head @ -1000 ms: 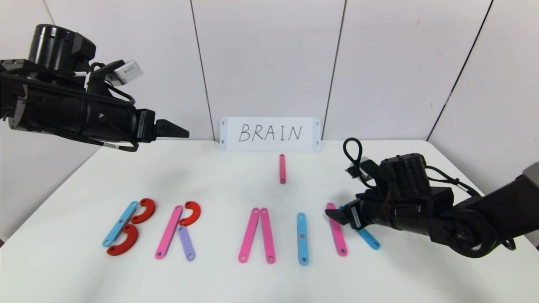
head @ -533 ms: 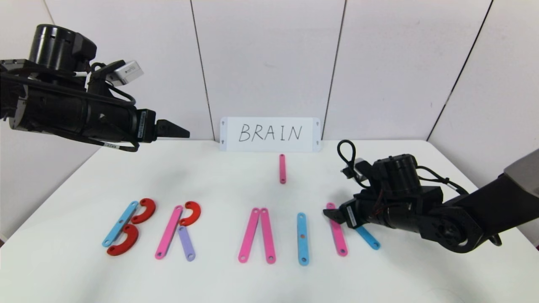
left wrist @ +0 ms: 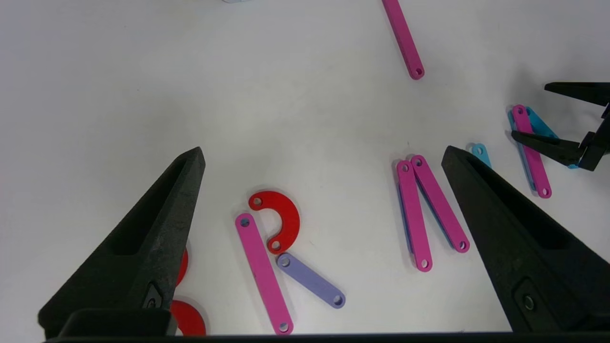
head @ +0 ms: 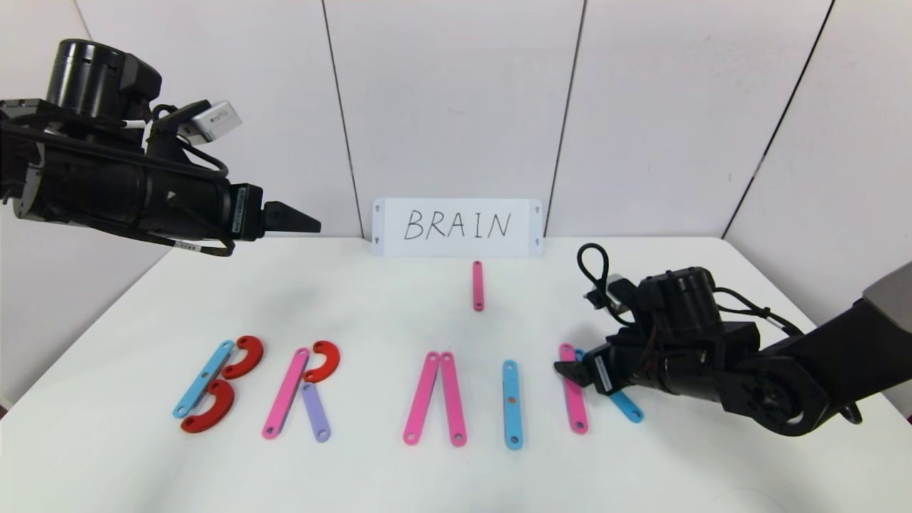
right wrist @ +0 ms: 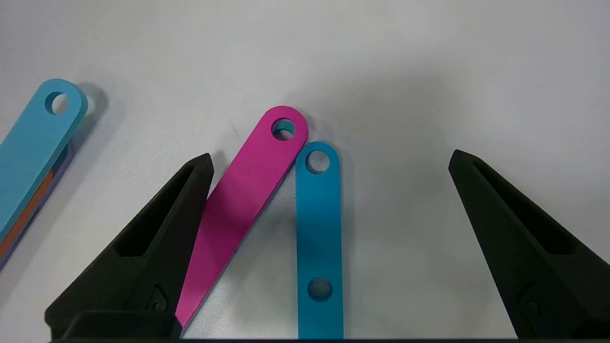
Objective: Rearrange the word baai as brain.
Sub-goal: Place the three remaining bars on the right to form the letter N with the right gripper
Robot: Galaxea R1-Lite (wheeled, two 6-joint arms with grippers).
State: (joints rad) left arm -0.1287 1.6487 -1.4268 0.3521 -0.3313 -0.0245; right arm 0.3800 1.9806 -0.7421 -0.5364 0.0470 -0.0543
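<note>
Work is on the N near the surface's right edge: right pincer point(right wrist: 329, 247), spread wide, straddles the pink strip point(right wrist: 243, 190) and blue strip point(right wrist: 318, 228). Next, fetch the spare pink strip point(head: 477, 285). Left pincer point(head: 292, 219) hangs wide, idle.

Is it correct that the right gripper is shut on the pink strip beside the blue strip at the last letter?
No. The right wrist view shows the right gripper open, holding nothing; the pink strip and blue strip lie between its fingers.
</note>
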